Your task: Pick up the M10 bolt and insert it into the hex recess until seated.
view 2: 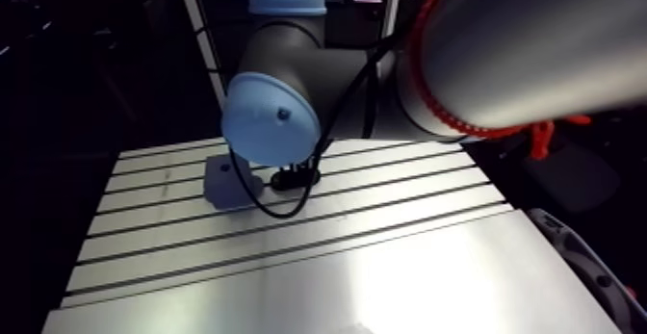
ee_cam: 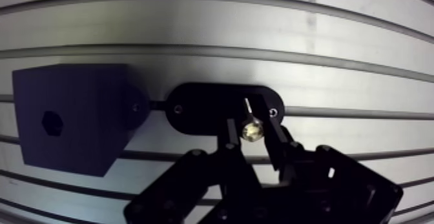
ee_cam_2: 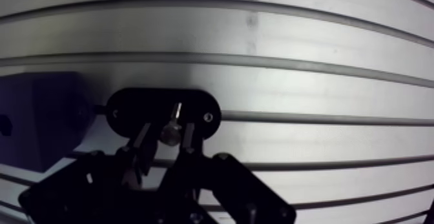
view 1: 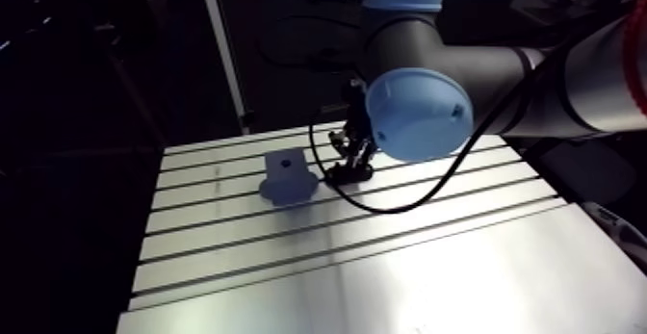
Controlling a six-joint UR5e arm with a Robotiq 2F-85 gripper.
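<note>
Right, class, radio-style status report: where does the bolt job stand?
Gripper low around M10 bolt, grip unconfirmed. Bolt over black holder, hex recess empty. Nothing in between.

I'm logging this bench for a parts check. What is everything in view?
table: one, silver, slotted, under everything
block: one, blue, on table, hex recess in its face
holder: one, black, oval, on table beside block
bolt: one, metallic, at the holder
gripper: one, black, at the bolt
arm: one, dark with light-blue caps, above table
</note>
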